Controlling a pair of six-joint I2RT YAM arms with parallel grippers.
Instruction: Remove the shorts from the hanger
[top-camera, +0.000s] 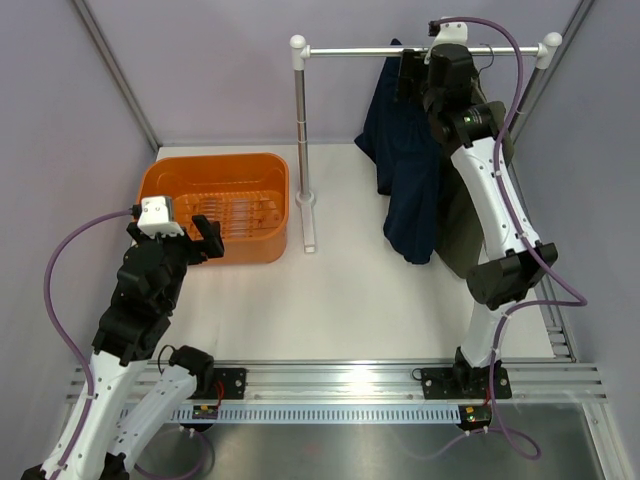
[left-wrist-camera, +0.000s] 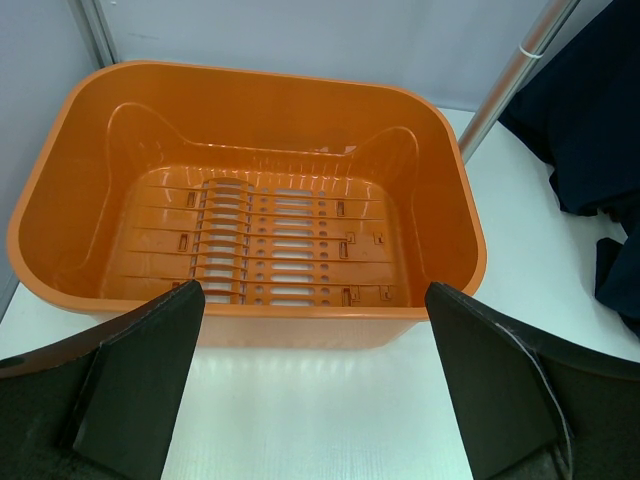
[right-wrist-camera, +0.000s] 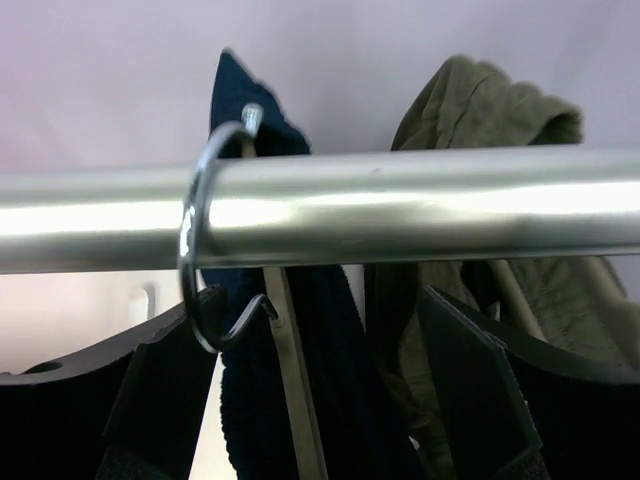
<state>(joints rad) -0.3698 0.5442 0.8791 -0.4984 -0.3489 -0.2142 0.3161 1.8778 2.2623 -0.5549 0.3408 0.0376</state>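
Note:
The navy shorts (top-camera: 405, 170) hang from a hanger on the metal rail (top-camera: 400, 49), reaching down to the table. The olive green shorts (top-camera: 458, 235) hang just right of them, mostly hidden behind my right arm. My right gripper (top-camera: 415, 70) is up at the rail and open. In the right wrist view its fingers (right-wrist-camera: 160, 390) stand on either side of the navy shorts (right-wrist-camera: 350, 330) and the pale hanger neck (right-wrist-camera: 290, 380), just under the rail (right-wrist-camera: 420, 205). The metal hanger hook (right-wrist-camera: 195, 270) loops over the rail. The olive shorts (right-wrist-camera: 480, 110) are behind. My left gripper (top-camera: 205, 240) is open and empty.
An orange basket (top-camera: 215, 170) stands at the left, right in front of my left gripper (left-wrist-camera: 315, 400); it is empty in the left wrist view (left-wrist-camera: 250, 312). The rack's upright post (top-camera: 300, 130) and foot stand beside the basket. Grey walls close in on both sides.

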